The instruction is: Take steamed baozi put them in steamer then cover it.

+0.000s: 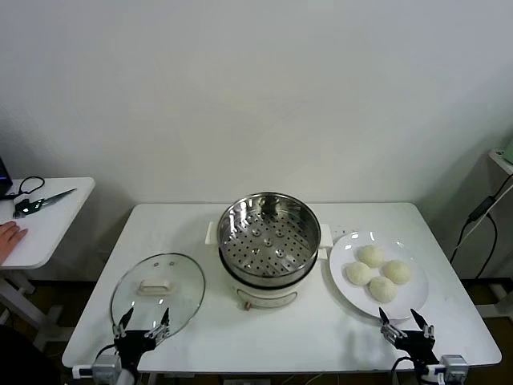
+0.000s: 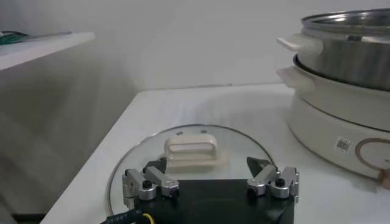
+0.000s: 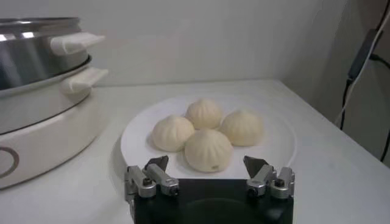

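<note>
While both arms wait low at the near edge of the white table [image 1: 240,337], neither holds anything. The left gripper [image 1: 143,325] sits at the robot's left front, its fingers spread wide and empty, poised just at the near rim of the cover [image 1: 158,290] — the clear glass lid lies flat on the table with its cream-white handle [image 2: 191,150] facing up, and in the left wrist view the fingertips [image 2: 156,165] frame that handle without touching it. The right gripper [image 1: 403,322] mirrors it at the robot's right front, jaws likewise spread and empty, just short of the near edge of the white plate [image 1: 409,301]. On that plate lie the four steamed baozi [image 1: 377,274], huddled together in a cluster and touching one another; the right wrist view shows them [image 3: 207,134] directly ahead of the open fingers, the nearest bun a little apart from the fingertips. Between lid and plate stands the steamer [image 1: 268,241] — uncovered, its perforated tray bare, shiny steel above a cream-white base with a small knob [image 1: 249,305] facing the robot. The plate lies just beside the steamer's side handle. Off to the robot's left, a separate small side table [image 1: 48,224] carries scissors [image 1: 36,204], and a person's hand [image 1: 10,237] rests at its edge.
</note>
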Robot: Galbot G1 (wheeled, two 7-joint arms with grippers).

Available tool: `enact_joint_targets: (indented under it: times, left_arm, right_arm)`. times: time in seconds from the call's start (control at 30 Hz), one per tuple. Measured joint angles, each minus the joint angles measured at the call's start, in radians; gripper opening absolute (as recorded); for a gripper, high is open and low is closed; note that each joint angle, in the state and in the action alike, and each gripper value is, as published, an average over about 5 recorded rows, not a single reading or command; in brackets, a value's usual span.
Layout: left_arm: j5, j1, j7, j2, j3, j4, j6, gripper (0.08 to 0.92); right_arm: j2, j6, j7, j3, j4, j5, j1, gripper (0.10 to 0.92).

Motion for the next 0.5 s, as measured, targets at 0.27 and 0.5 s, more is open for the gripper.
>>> enact_joint_targets:
  times: [0.27, 0.5]
  left_arm:
    - [0.0, -0.008, 0.001, -0.001, 0.0, -0.006, 0.009, 0.823]
    - [-0.003, -0.015, 0.002, 0.002, 0.003, -0.014, 0.012, 0.823]
  right_arm:
    - [-0.052, -0.09, -0.017, -0.005, 0.004, -0.038, 0.104, 0.823]
    - [-0.207, -0.181, -0.128, -0.075, -0.064, -0.083, 0.347, 0.823]
